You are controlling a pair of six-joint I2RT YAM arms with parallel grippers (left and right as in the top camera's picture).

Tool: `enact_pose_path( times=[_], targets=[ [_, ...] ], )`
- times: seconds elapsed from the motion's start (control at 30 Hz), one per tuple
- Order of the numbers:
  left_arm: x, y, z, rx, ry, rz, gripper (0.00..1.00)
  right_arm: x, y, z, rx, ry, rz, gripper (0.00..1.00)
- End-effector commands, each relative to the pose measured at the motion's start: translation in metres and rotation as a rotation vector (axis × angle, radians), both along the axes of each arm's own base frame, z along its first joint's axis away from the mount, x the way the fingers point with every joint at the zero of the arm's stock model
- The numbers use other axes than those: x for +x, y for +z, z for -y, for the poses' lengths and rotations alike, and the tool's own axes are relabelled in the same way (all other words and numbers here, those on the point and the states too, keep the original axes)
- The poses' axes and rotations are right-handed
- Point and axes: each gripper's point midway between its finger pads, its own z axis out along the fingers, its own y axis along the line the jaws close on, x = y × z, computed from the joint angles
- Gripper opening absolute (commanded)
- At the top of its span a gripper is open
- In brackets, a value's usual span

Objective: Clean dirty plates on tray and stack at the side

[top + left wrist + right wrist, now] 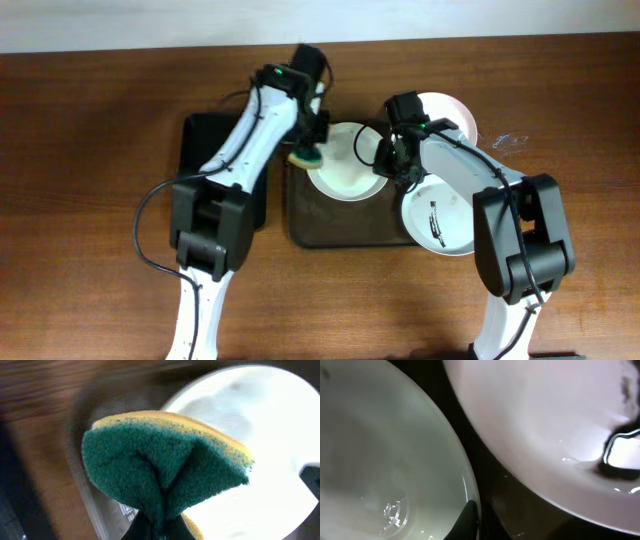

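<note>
A plain white plate point(345, 172) sits tilted at the back of the dark brown tray point(300, 225). My right gripper point(385, 165) is shut on its right rim; one finger lies over the rim in the right wrist view point(469, 516). My left gripper point(312, 140) is shut on a green and yellow sponge point(305, 156), held at the plate's left edge. The sponge point(160, 465) fills the left wrist view, with the plate point(270, 435) behind it. A second plate point(445, 215) with a black streak lies on the tray's right end. A third plate point(455, 108) lies on the table behind and shows in the right wrist view.
A narrower black tray point(200, 140) lies left of the brown tray, under my left arm. A small clear crumpled wrapper point(510, 140) lies on the wooden table at the right. Both arms cross over the trays.
</note>
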Motion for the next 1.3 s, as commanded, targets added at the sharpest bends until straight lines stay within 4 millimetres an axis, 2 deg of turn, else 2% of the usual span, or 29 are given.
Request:
enact_pose_path(
  times=[0.0, 0.07, 0.17, 0.3, 0.4, 0.47, 0.5, 0.53, 0.6, 0.73, 0.8, 0.83, 0.93, 1.0, 1.07, 1.17, 1.27],
  targets=[
    [-0.011, -0.017, 0.029, -0.023, -0.228, 0.036, 0.00, -0.018, -0.019, -0.001, -0.016, 0.048, -0.060, 0.04],
    [-0.008, -0.026, 0.035, -0.027, -0.244, 0.062, 0.00, -0.018, -0.019, -0.001, -0.016, 0.048, -0.059, 0.04],
    [0.010, -0.045, 0.041, -0.054, -0.242, 0.159, 0.00, -0.019, -0.019, -0.001, -0.019, 0.063, -0.058, 0.04],
    [0.032, -0.041, 0.048, -0.071, -0.218, 0.256, 0.00, -0.020, -0.020, -0.001, -0.021, 0.070, -0.060, 0.04],
    [0.036, -0.068, 0.031, -0.061, 0.034, 0.187, 0.00, -0.022, -0.023, 0.000, -0.024, 0.073, -0.066, 0.04],
    [0.038, -0.077, 0.013, -0.100, 0.350, 0.113, 0.00, -0.022, -0.023, 0.000, -0.023, 0.073, -0.062, 0.04],
    [0.032, -0.080, 0.004, -0.113, 0.485, 0.051, 0.00, -0.022, -0.023, 0.000, -0.023, 0.073, -0.062, 0.04],
    [0.024, -0.082, 0.003, -0.122, 0.524, -0.001, 0.00, -0.022, -0.024, 0.000, -0.023, 0.073, -0.062, 0.04],
    [0.004, -0.086, 0.007, -0.133, 0.506, -0.100, 0.00, -0.022, -0.024, 0.000, -0.023, 0.073, -0.060, 0.04],
    [-0.008, -0.078, 0.035, -0.254, 0.295, -0.158, 0.00, -0.022, -0.024, 0.000, -0.023, 0.073, -0.060, 0.04],
    [-0.015, -0.073, 0.048, -0.313, 0.118, -0.159, 0.00, -0.022, -0.024, 0.000, -0.022, 0.073, -0.059, 0.04],
    [-0.014, -0.074, 0.045, -0.295, 0.082, -0.137, 0.00, -0.022, -0.024, 0.000, -0.022, 0.073, -0.058, 0.04],
    [0.005, -0.084, 0.011, -0.100, 0.159, -0.033, 0.00, -0.022, -0.024, 0.000, -0.022, 0.073, -0.058, 0.04],
    [0.010, -0.088, -0.010, -0.019, 0.374, -0.017, 0.00, -0.022, -0.024, 0.000, -0.022, 0.073, -0.058, 0.04],
    [0.016, -0.087, -0.030, 0.062, 0.519, 0.034, 0.00, -0.022, -0.024, 0.000, -0.022, 0.073, -0.059, 0.04],
    [0.038, -0.081, -0.031, 0.046, 0.552, 0.134, 0.00, -0.022, -0.025, 0.000, -0.022, 0.073, -0.059, 0.04],
    [0.052, -0.075, -0.030, 0.071, 0.436, 0.209, 0.00, -0.023, -0.026, 0.000, -0.024, 0.074, -0.063, 0.04]
  ],
)
